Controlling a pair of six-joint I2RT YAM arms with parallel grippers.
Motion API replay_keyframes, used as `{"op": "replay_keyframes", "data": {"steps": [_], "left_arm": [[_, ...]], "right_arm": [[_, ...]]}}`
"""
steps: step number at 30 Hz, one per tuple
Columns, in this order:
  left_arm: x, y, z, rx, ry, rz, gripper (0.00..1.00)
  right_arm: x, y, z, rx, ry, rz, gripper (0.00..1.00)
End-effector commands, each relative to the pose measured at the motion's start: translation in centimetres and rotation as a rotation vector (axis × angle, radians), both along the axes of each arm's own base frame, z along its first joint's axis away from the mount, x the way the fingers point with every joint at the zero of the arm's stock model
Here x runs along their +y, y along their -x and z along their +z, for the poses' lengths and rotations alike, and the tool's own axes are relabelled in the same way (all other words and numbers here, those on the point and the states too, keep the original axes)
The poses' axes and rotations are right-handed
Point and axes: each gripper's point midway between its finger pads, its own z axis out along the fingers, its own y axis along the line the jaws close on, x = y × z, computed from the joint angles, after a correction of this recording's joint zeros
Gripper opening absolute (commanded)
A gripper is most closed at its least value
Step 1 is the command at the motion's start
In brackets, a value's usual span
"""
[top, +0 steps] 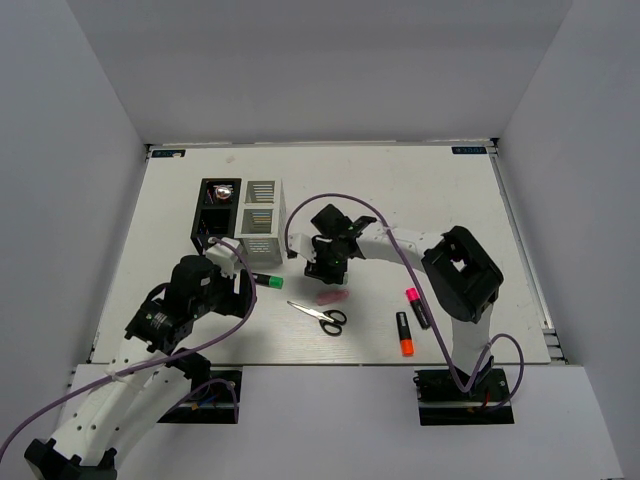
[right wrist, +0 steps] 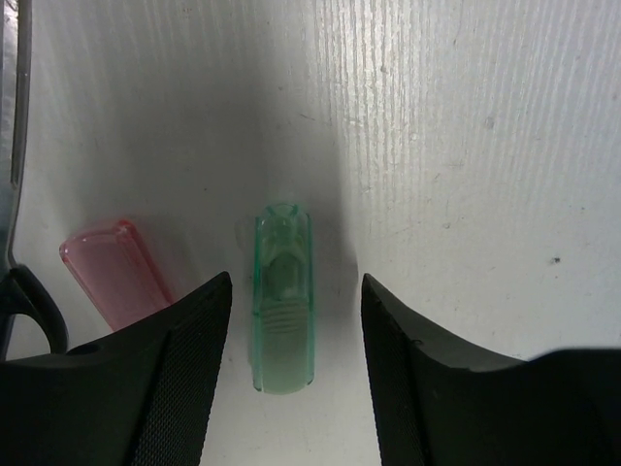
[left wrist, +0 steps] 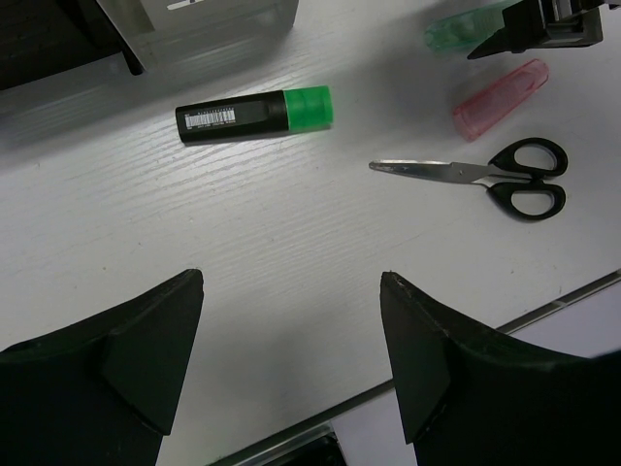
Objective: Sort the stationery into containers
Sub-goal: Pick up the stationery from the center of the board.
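Capsule [right wrist: 282, 311], green, hidden overhead, lies between the released right claw's [right wrist: 296, 301] fingers [right wrist: 184, 388]; left claw [left wrist: 291, 320] gapes.

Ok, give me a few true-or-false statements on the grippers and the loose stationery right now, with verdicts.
1. The right gripper is open, its fingers either side of the green capsule. True.
2. The scissors lie on top of the pink capsule. False: they lie apart, both flat on the table.
3. The left gripper holds the green-capped marker. False: it is open and empty; the marker lies on the table ahead of it.
4. The pink-capped marker and the orange-capped marker lie loose on the table. True.
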Motion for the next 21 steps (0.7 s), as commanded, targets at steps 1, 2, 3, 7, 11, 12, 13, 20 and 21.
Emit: {"op": "replay_keyframes", "data": {"steps": [1,2,3,7,11,12,13,20,21], "left_arm": [[0.1,-0.2,0.4,-0.022,0.013,0.012,0.83],[0.0,-0.3,0.3,-0.019,0.012,0.011,0.83],[0.0,-0.2,0.4,-0.024,0.016,0.014,0.83],[0.1,-0.2,0.5,-0.026,0.016,0.015,0.83],[0.1,-0.2,0.5,-0.026,0.015,0.014,0.83],[0.1,-0.3,0.6,-0.031,0.016,0.019,0.83],[0.2,-0.2,0.5,-0.029,0.013,0.018,0.83],[0.3,-0.2,0.4,-0.027,0.013,0.024,0.83],[0.2,-0.3,0.6,-0.032,0.016,0.024,0.83]], "right_arm": [[-0.7,0.6,-0.9,0.005,0.048,0.003,0.59],[-1.2,0.6,-1.4,0.0,0.074,-0.001,0.59],[-1.4,0.7,-1.7,0.002,0.085,-0.002,0.59],[-2.7,0.9,-3.6,0.022,0.148,-0.009,0.54],[-3.8,1.6,-5.0,0.043,0.188,-0.016,0.44],[-3.8,1.7,-5.0,0.043,0.189,-0.014,0.4],[-4.0,1.7,-5.1,0.045,0.191,-0.017,0.31],[-2.1,1.4,0.6,0.061,0.114,-0.017,0.0],[-1.5,1.1,2.4,0.042,0.082,-0.018,0.0]]}}
